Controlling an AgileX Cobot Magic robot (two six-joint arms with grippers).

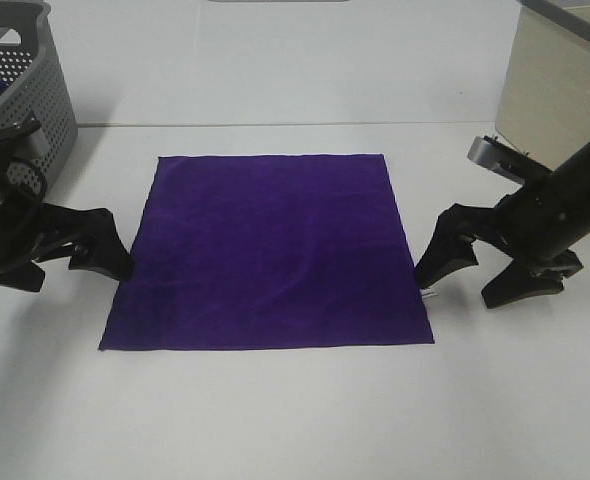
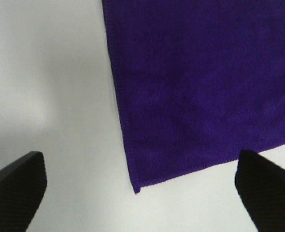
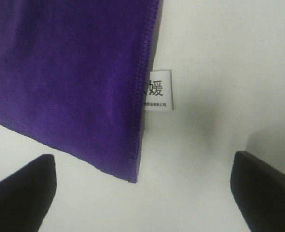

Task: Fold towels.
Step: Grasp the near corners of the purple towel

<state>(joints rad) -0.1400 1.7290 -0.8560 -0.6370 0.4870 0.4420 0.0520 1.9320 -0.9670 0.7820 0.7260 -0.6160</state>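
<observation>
The deep purple towel (image 1: pixel 270 250) lies flat and spread out in the middle of the white table. Its small white tag (image 1: pixel 430 293) sticks out at the right edge near the front corner. My left gripper (image 1: pixel 85 272) is open and empty just off the towel's left edge. In the left wrist view its fingers (image 2: pixel 17 191) straddle the towel's (image 2: pixel 200 87) corner. My right gripper (image 1: pixel 455 292) is open and empty beside the right edge. In the right wrist view the tag (image 3: pixel 159 90) and a corner of the towel (image 3: pixel 70 82) lie between its fingers (image 3: pixel 265 191).
A grey perforated basket (image 1: pixel 35 90) stands at the back left, behind my left arm. A beige box (image 1: pixel 555 75) stands at the back right. The white table (image 1: pixel 275 420) has bare surface in front of the towel.
</observation>
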